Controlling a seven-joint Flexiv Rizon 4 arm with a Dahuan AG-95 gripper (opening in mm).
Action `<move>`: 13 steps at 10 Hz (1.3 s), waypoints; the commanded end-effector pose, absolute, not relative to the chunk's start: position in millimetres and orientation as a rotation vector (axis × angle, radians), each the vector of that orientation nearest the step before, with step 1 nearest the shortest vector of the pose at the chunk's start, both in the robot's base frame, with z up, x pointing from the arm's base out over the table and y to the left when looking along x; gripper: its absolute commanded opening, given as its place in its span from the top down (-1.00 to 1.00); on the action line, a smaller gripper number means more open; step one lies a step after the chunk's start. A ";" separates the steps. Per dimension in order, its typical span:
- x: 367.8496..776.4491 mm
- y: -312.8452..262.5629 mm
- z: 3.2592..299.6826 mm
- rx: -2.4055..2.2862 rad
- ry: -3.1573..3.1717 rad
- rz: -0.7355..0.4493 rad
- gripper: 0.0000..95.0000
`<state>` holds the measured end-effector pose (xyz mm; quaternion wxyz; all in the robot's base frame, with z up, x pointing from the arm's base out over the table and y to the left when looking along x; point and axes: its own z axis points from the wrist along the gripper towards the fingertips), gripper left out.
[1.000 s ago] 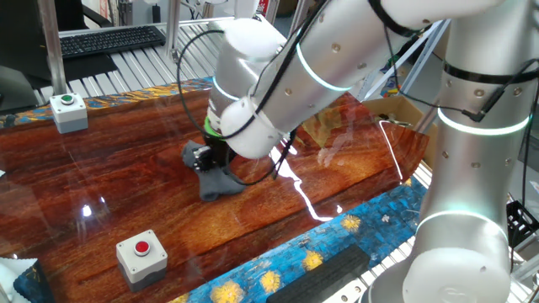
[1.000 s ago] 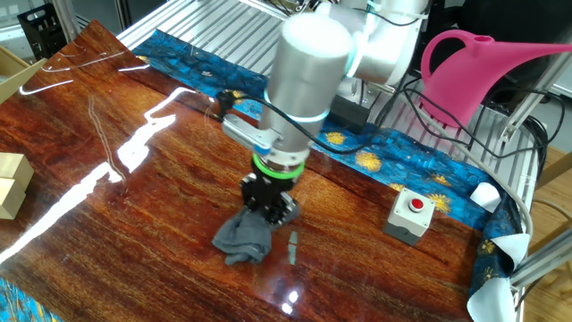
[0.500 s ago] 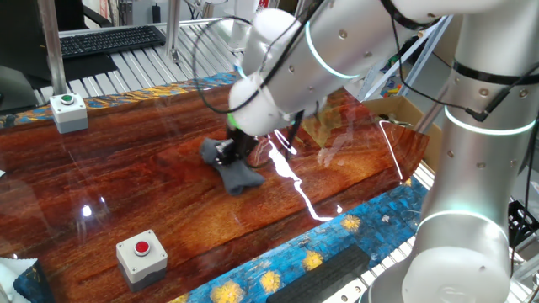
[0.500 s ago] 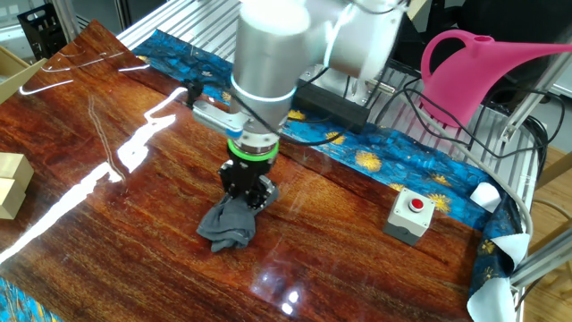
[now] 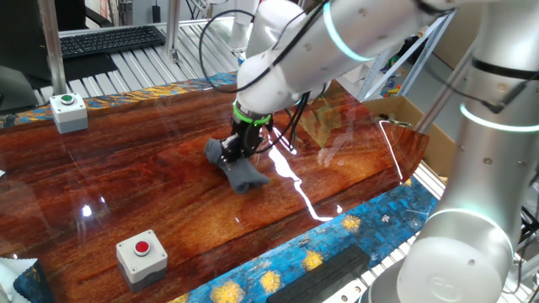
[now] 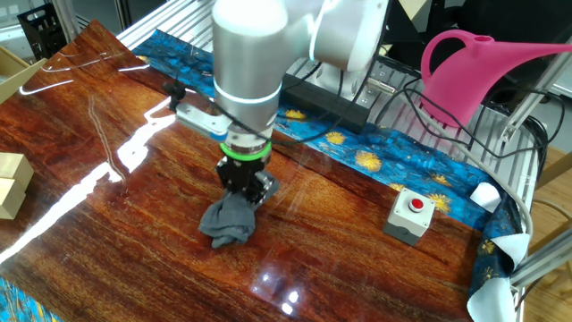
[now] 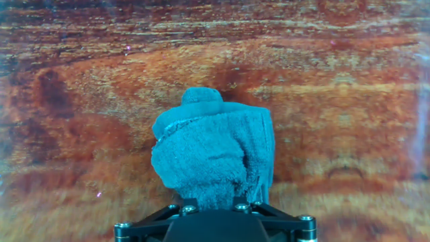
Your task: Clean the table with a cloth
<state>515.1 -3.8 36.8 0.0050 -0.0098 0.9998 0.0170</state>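
Observation:
The cloth (image 5: pixel 239 173) is a wrinkled dark blue-grey rag lying on the glossy reddish-brown table (image 5: pixel 135 181). My gripper (image 5: pixel 238 155) points straight down and is shut on the cloth's top, pressing it onto the wood. In the other fixed view the gripper (image 6: pixel 243 189) stands over the cloth (image 6: pixel 227 223) near the middle of the table (image 6: pixel 107 233). In the hand view the cloth (image 7: pixel 213 154) bulges out in front of the gripper (image 7: pixel 213 202), whose fingertips are buried in the fabric; the table (image 7: pixel 349 121) fills the background.
A grey box with a red button (image 5: pixel 141 253) sits at the near edge, and one with a green button (image 5: pixel 68 111) at the far left. A pink watering can (image 6: pixel 500 72) stands beyond the table. A wooden block (image 6: pixel 11 183) lies at the left. A cardboard box (image 5: pixel 396 114) is at the right.
My gripper has slid the cloth across the table, to the right in one fixed view and to the left in the other. It stayed shut on the cloth.

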 end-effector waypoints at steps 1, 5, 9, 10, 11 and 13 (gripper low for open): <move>515.7 -4.1 40.5 -0.027 3.156 0.050 1.00; 516.2 -3.9 53.6 0.004 3.153 0.061 1.00; 518.8 -4.3 54.2 0.011 3.146 0.060 1.00; 519.3 -4.3 54.4 0.002 3.144 0.060 1.00; 519.3 -4.3 54.4 -0.003 3.144 0.060 1.00; 519.3 -4.3 54.4 -0.001 3.143 0.061 1.00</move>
